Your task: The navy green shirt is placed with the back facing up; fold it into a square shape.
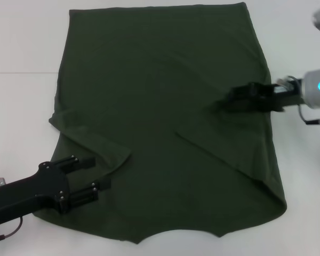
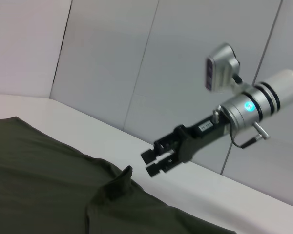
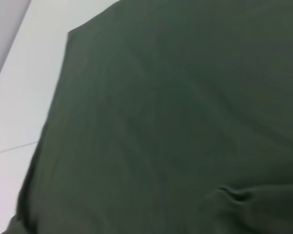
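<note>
The navy green shirt (image 1: pixel 160 80) lies spread flat on the white table, with both sleeves folded inward over its body. My left gripper (image 1: pixel 100 172) is open at the shirt's near left edge, its black fingers hovering over the fabric beside the folded left sleeve (image 1: pixel 96 144). My right gripper (image 1: pixel 226 101) hovers over the shirt's right side. In the left wrist view the right gripper (image 2: pixel 147 163) stands open, just beyond a small raised peak of cloth (image 2: pixel 123 175) and apart from it. The right wrist view shows the shirt and part of the white table.
The white table (image 1: pixel 21 106) extends around the shirt on all sides. Grey wall panels (image 2: pixel 112 63) stand behind the table's far edge.
</note>
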`<state>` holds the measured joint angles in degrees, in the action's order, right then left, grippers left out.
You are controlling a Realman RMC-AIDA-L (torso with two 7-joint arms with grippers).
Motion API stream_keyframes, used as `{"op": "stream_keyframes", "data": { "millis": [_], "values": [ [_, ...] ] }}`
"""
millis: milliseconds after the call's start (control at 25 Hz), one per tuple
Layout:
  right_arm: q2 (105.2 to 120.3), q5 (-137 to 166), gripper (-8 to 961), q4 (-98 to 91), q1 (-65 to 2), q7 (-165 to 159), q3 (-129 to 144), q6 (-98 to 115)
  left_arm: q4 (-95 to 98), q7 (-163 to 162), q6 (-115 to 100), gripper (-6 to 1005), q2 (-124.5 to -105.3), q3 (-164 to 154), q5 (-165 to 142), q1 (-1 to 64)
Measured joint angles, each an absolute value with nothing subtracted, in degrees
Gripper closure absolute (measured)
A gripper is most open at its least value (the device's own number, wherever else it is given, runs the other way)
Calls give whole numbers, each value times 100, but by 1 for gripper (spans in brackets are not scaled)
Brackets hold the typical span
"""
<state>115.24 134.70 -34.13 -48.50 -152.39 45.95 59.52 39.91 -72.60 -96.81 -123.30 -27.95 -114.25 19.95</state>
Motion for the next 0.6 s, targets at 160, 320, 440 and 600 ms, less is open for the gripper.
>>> {"op": "stream_keyframes", "data": {
  "millis": [160,320,440,600],
  "values": [
    [11492,13341,248,-3412,-4663,-15047,4386,5864,3991,-7260,-9678,299,-12330,-2795,-11425,2003],
    [11488,13272,248,-3345,-4718,-14964,4392,5637,3990,-7260,-9651,299,-12330,-2795,-11425,2024],
    [11500,13272,248,-3174,-4873,-14926,4427,5401,3990,-7260,-9645,299,-12330,-2795,-11425,2028],
    [11546,13268,248,-3017,-5058,-14825,4427,5119,3979,-7259,-9637,299,-12333,-2795,-11425,2035]
  ]
}}
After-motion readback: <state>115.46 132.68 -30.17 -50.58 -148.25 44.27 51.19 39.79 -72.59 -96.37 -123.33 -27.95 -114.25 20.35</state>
